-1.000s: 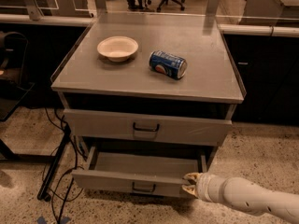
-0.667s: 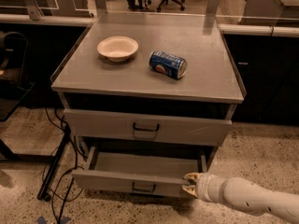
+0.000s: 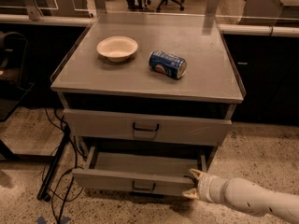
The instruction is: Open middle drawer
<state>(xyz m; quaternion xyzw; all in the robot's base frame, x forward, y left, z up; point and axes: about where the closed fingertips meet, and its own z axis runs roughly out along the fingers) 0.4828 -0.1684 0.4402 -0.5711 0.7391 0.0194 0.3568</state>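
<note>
The middle drawer (image 3: 112,180) is a grey metal drawer with a small black loop handle (image 3: 143,186). It stands pulled out low at the front of the grey cabinet, and its shallow tray (image 3: 140,162) shows. My gripper (image 3: 192,184), on a white arm from the lower right, is at the right end of the drawer's front. Its fingers are spread, one fingertip (image 3: 195,173) at the front's top edge and the other at its bottom edge. The taller drawer (image 3: 103,124) above is shut. The lowest drawer is hidden.
A white bowl (image 3: 117,48) and a blue can (image 3: 167,64) on its side lie on the cabinet top (image 3: 215,78). Black cables (image 3: 58,171) and a stand leg trail on the speckled floor to the left. Dark counters run behind.
</note>
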